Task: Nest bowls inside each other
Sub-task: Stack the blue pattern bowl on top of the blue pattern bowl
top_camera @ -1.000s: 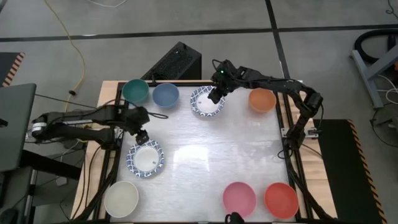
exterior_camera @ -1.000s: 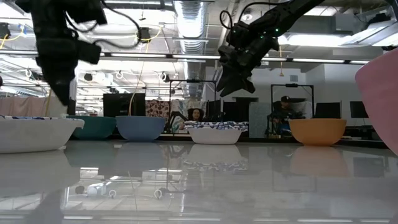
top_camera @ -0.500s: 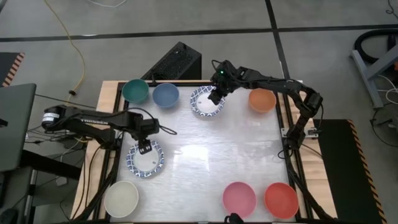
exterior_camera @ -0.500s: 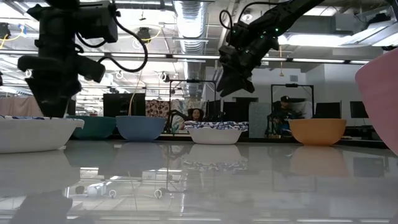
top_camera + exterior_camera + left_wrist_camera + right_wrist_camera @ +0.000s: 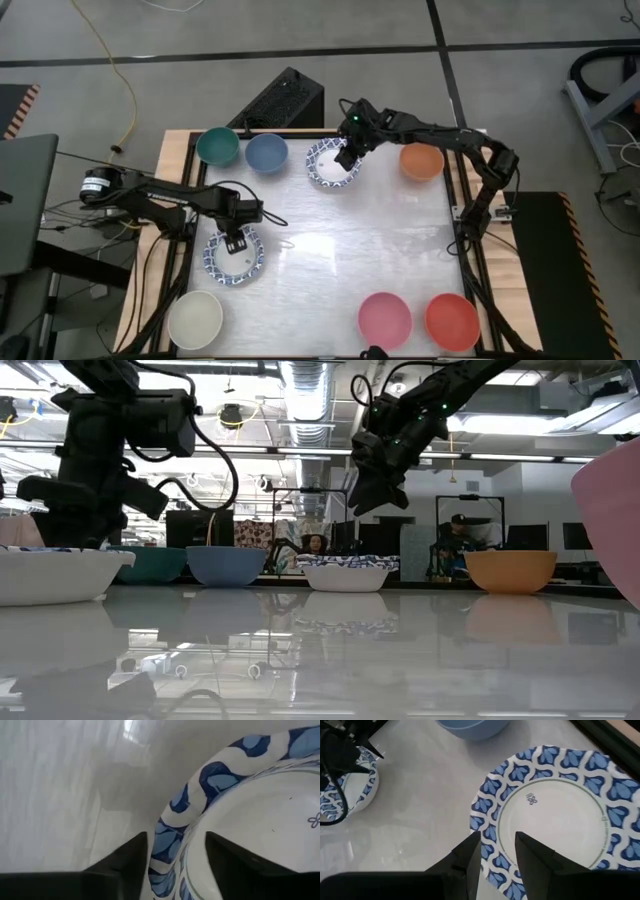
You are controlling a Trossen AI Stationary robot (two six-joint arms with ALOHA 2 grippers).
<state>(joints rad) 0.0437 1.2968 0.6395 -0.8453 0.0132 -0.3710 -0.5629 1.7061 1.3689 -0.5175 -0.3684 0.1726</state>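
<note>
My left gripper (image 5: 238,240) (image 5: 175,865) points down at the far rim of a white bowl with a blue patterned rim (image 5: 233,260) on the table's left. It is open, one finger outside the rim (image 5: 172,827) and one inside. My right gripper (image 5: 347,155) (image 5: 497,855) is open and empty. It hangs above a second blue-patterned bowl (image 5: 322,172) (image 5: 555,815) at the far middle, well clear of it in the low view (image 5: 372,500). Teal (image 5: 217,147), blue (image 5: 266,152), orange (image 5: 421,161), cream (image 5: 195,318), pink (image 5: 385,317) and red (image 5: 452,320) bowls rest on their bases. My left gripper comes from above, pointing down, and stands astride the patterned bowl's far rim (image 5: 165,850), one finger outside the wall and one inside. I cannot tell whether either finger touches the rim. The bowl rests on the table.
The middle of the white tabletop (image 5: 340,250) lies bare between the bowls. A dark box (image 5: 285,100) sits beyond the far edge. Cables run along the table's left side (image 5: 150,250). People show in the room behind, in the low view.
My left gripper has come down and toward the table's near edge, from just above the far rim of the left patterned bowl to astride it. The bowl has stayed where it was.
</note>
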